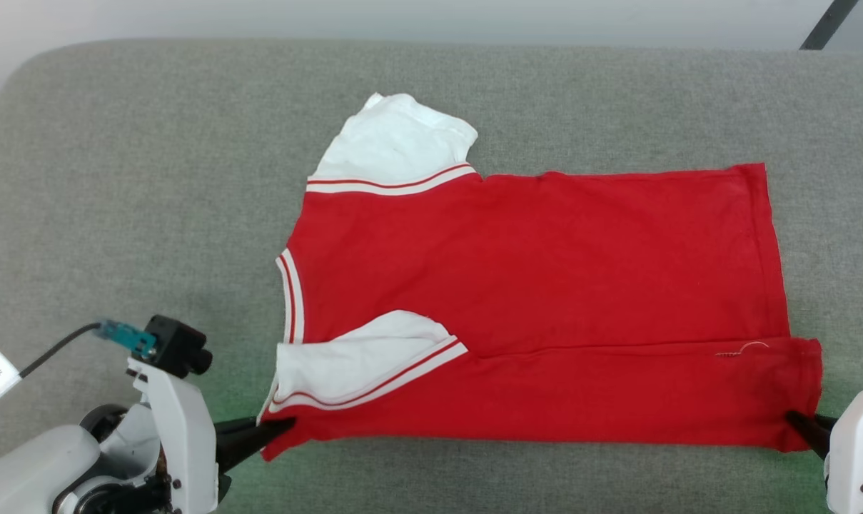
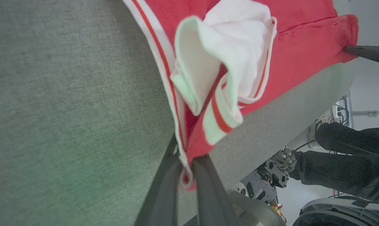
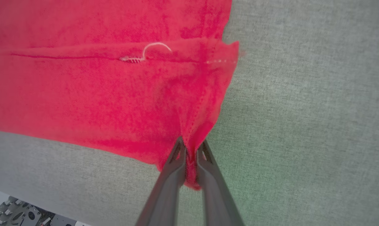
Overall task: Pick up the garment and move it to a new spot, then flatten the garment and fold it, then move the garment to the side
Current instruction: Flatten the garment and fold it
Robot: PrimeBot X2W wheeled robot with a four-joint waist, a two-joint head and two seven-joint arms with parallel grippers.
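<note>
While the grey upholstered surface, a coarse woven cloth with a rounded far corner, spread across most of the head view, the garment lay on it from the middle out toward the robot's right. The jersey was a soft red knit, laid sideways in a rough rectangle, with the collar end toward the robot's left and the hem toward its right. Its near edge was turned up and over in a long, narrow band running the length of the shirt (a seam line marked where the band ended).

The far sleeve, white and rumpled, jutted beyond the far edge of the body, bordered by white-and-red striped trim. The near sleeve, white with the same trim, lay folded at a slant across the red cloth. The left wrist view showed it bunched into loose, cupped folds. Below the surface's edge in that view, a person's dark-clothed limb was in sight.

At the near left corner, the left gripper had its two dark fingers pressed together on the cloth by the striped edge, pinching the fabric between them. At the near right corner, the right gripper was likewise clamped on the hem, which puckered into a ridge between the slim fingers. A short white loose thread curled from the stitching close to that hem.
</note>
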